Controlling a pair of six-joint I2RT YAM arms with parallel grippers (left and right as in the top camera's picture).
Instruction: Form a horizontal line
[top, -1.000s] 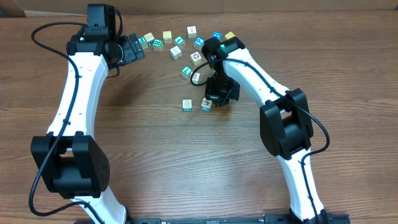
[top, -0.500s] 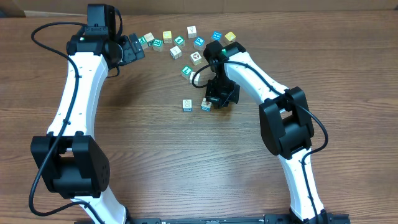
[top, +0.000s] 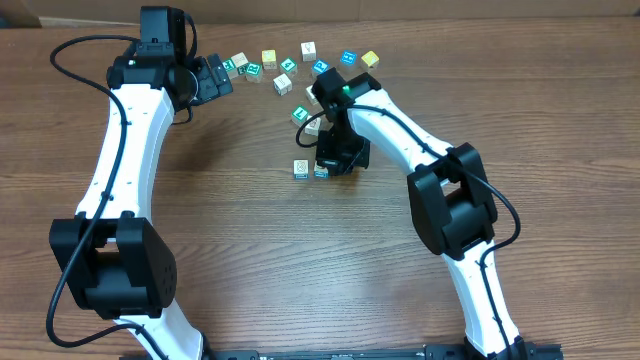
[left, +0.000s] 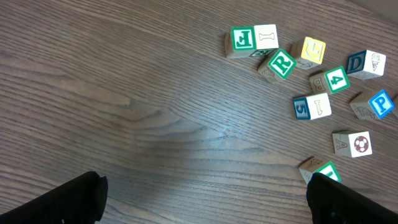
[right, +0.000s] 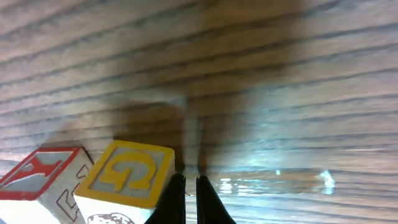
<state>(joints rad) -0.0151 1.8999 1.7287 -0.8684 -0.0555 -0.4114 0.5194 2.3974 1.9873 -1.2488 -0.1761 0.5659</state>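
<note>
Two small cubes sit side by side at mid-table: a white-faced one (top: 300, 167) and, to its right, a teal-sided one (top: 321, 171). My right gripper (top: 331, 165) is down at the table, pressed against the right side of that second cube. In the right wrist view its fingers (right: 189, 186) are shut with nothing between them. They touch the right side of a cube with a yellow G (right: 130, 174), and a red-lettered cube (right: 40, 177) lies just left of it. My left gripper (top: 215, 78) hovers open at the back left, its fingers (left: 68, 199) wide apart over bare wood.
Several loose cubes are scattered along the back (top: 288, 65), among them green J (left: 242, 38), R (left: 282, 63), yellow G (left: 313, 51), blue 5 (left: 301, 107) and P (left: 380, 102). A green cube (top: 300, 113) lies just behind the right arm.
My right gripper has slid left along the table, pushing the teal-sided cube closer to the white-faced one. The left arm has not moved.
</note>
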